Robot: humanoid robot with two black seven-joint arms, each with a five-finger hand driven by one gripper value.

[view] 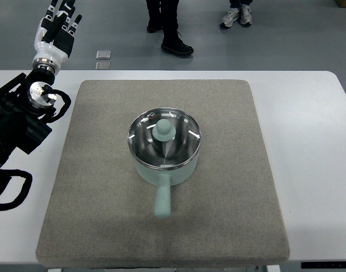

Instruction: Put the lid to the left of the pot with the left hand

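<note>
A pale green pot (pixel 165 170) with a long handle pointing toward me sits in the middle of the grey mat (pixel 99 215). Its glass lid (pixel 164 139), with a steel rim and a pale green knob (pixel 162 132), lies on the pot. My left hand (pixel 58 31) is raised at the far left, beyond the table's back edge, well away from the pot. Its fingers are extended and hold nothing. The right arm does not show.
The mat lies on a white table (pixel 308 147). My left arm's black forearm (pixel 17 122) and cable cover the table's left edge. Two people's feet (pixel 175 45) stand on the floor behind the table. A small grey square (pixel 103 55) lies on the floor.
</note>
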